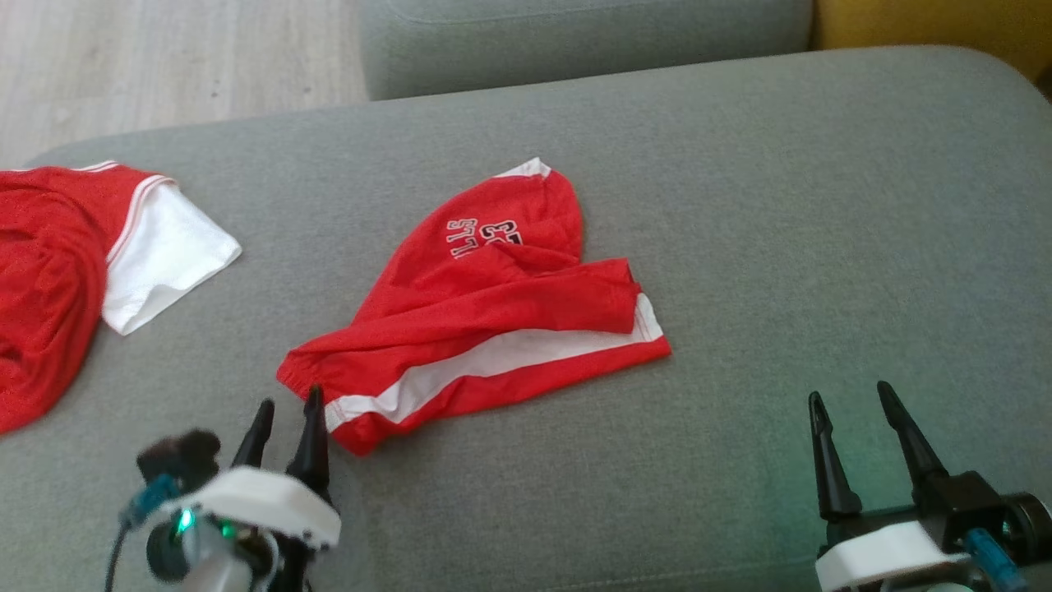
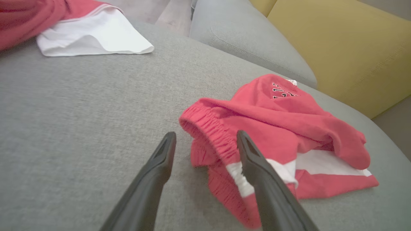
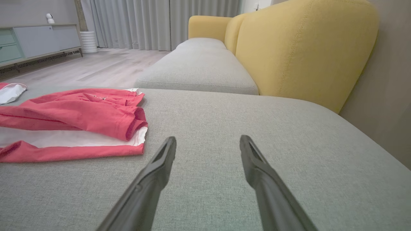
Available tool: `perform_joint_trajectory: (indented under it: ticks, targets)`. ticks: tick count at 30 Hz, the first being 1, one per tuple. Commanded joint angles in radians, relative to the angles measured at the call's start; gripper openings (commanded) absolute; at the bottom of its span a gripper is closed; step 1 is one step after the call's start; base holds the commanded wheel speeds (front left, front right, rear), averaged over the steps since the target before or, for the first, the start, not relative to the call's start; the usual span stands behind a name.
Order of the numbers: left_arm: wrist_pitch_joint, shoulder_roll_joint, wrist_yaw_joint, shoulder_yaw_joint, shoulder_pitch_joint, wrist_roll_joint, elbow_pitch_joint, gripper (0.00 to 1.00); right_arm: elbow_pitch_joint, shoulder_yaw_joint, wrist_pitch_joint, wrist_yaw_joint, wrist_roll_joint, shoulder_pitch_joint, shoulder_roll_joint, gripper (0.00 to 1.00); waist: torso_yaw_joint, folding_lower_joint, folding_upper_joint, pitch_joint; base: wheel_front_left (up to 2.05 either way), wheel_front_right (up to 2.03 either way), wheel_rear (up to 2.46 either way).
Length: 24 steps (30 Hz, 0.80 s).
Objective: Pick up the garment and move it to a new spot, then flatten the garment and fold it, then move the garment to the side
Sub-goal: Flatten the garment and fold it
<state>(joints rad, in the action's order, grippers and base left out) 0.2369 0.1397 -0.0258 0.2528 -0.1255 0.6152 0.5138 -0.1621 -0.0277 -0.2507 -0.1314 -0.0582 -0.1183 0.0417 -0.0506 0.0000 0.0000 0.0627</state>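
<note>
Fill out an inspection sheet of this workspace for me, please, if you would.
Surface: grey cushion, carrying two garments.
Job's things: red shorts with a white stripe, crumpled, lying unheld.
Clutter: red-and-white jersey at the left edge.
Grippers: left gripper open at the shorts' waistband; right gripper open over bare cushion.
Cables: dark lead with blue plug at the left wrist.
Surroundings: yellow sofa back, wooden floor, curtains, sideboard.
</note>
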Motion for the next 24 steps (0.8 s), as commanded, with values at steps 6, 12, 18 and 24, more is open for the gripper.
perform_joint_trajectory:
  ticks: [6, 12, 18, 24]
  targets:
    - [0.023, 0.018, 0.096, -0.013, 0.074, -0.134, -0.19, 1.0, 0.036, 0.029, -0.011, 0.001, 0.004, 0.018, 0.009, 1.0, 0.015, 0.0, 0.0, -0.005, 0.0, 0.0, 0.0]
    - [-0.023, -0.023, 0.07, 0.131, 0.052, -0.22, -0.274, 1.0, 0.041, 0.047, -0.011, 0.001, 0.003, 0.035, 0.009, 1.0, -0.004, 0.0, 0.0, 0.021, 0.0, 0.0, 0.0]
    - [-0.135, -0.061, 0.006, 0.259, -0.111, -0.258, -0.187, 1.0, 0.044, 0.075, -0.011, 0.001, 0.011, 0.078, 0.009, 1.0, -0.064, 0.0, 0.0, 0.089, 0.0, 0.0, 0.0]
    - [-0.193, -0.08, -0.019, 0.313, -0.301, -0.271, -0.006, 1.0, 0.041, 0.096, -0.011, 0.001, 0.036, 0.124, 0.009, 1.0, -0.135, 0.0, 0.0, 0.162, 0.0, 0.0, 0.0]
